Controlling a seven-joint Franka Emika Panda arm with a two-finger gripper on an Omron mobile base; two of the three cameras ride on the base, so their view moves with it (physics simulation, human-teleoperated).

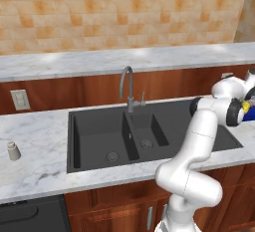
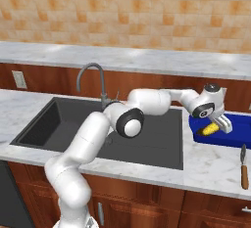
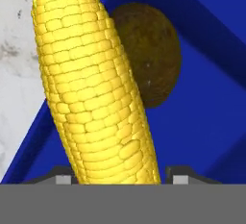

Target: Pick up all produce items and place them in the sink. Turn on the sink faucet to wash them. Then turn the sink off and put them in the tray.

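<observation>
Nearest to us in the hand view, the corn cob (image 3: 96, 93) rises from the bottom centre to the upper left, between the two finger tips at the bottom edge. The gripper (image 2: 221, 124) has its jaws apart on either side of the cob; we cannot tell whether they touch it. Just behind, in the upper middle, the olive-brown fruit (image 3: 149, 55) lies in the blue tray (image 3: 206, 122). We judge this the last step, setting produce in the tray. Next we must open fully and lift clear. Farther left in the right base view are the sink (image 2: 49, 122) and faucet (image 2: 93, 82).
</observation>
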